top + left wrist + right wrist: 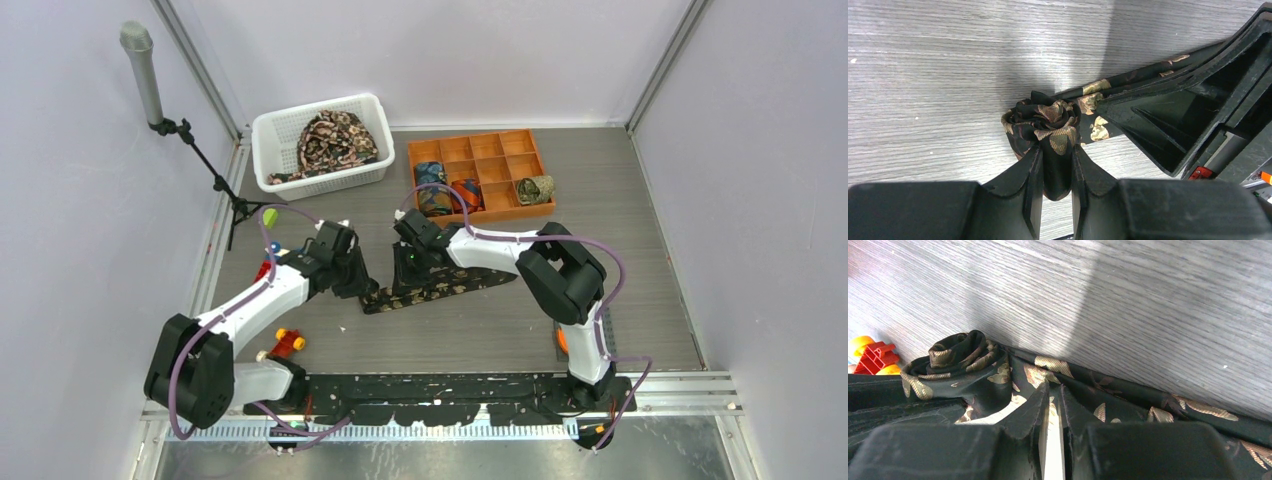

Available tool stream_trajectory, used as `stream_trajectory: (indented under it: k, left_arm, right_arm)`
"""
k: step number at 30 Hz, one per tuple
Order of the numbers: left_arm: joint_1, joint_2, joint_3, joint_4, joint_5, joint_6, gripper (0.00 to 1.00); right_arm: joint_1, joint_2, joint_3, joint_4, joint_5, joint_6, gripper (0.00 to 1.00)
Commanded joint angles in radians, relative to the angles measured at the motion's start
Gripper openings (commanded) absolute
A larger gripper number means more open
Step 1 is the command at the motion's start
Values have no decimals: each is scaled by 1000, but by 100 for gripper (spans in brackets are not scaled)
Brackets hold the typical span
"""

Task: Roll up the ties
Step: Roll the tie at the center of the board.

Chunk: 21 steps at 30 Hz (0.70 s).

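Your left gripper (1055, 150) pinches the rolled end of the black, tan-printed tie (1045, 117) mid-table, and your right gripper (1052, 390) is clamped on the flat length just right of the roll. Grey wood-grain table (450, 340) lies all around. The white basket (330, 178) and orange tray (470, 137) sit at the far side.

white-and-black robot arms (250, 300): 2 | black tan-print fabric necktie (440, 288), mid-table, part rolled: 1 | white plastic mesh basket (320, 178), far left: 1; heaped ties (335, 138) inside: uncountable | orange compartment tray (490, 148), far right: 1; rolled ties (535, 188) inside: at least 3 | grey microphone on stand (141, 60): 1
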Motion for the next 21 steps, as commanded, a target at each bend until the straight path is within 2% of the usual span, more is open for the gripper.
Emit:
stream_trajectory:
  k: [1, 6, 13, 21]
  left_arm:
    - [-17, 24, 34, -3, -24, 9, 23]
    - [-34, 44, 46, -4, -25, 12, 29]
    - [-56, 68, 66, -9, -30, 15, 44]
    - [-75, 68, 80, -4, -32, 6, 49]
  right_arm:
    - [4, -25, -14, -2, 15, -18, 18]
    - [4, -24, -14, 2, 9, -16, 17]
    - [4, -24, -14, 6, 4, -13, 16]
    - [4, -27, -10, 5, 1, -14, 16]
